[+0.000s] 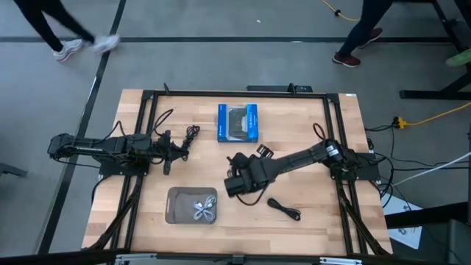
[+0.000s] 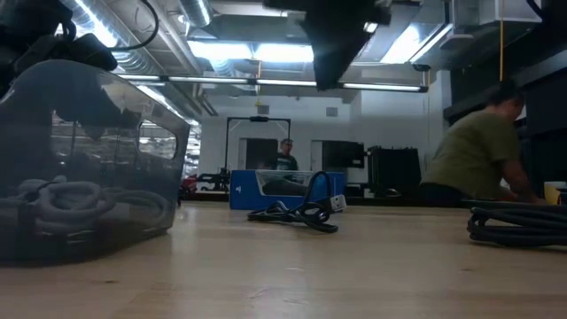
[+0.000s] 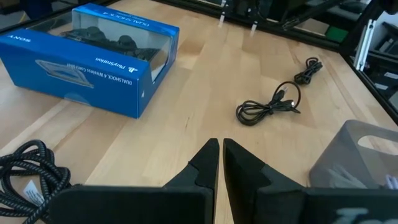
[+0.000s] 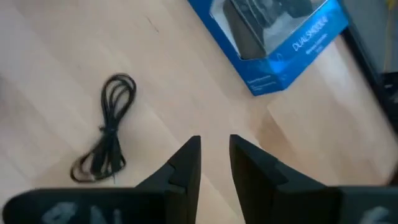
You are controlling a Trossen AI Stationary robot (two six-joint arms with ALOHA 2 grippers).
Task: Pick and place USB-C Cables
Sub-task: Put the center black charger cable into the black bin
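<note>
Three black USB-C cables lie loose on the wood. One (image 1: 285,210) (image 3: 270,109) is toward the near right; another is by the left arm. Light grey cables (image 1: 203,210) (image 2: 71,199) sit coiled in the grey tray (image 1: 176,200) (image 2: 133,133). My right gripper (image 1: 234,173) (image 4: 214,146) hangs over the table's middle, above and just right of the tray, its fingers a little apart and holding nothing. My left gripper (image 1: 176,151) (image 3: 220,152) waits at the left, shut and empty.
A blue-edged box with a dark controller (image 1: 238,122) (image 3: 93,62) (image 4: 273,43) lies at the far middle. A black frame (image 1: 147,96) borders the table. People move on the floor beyond the far edge (image 2: 483,151). Bare wood lies between tray and box.
</note>
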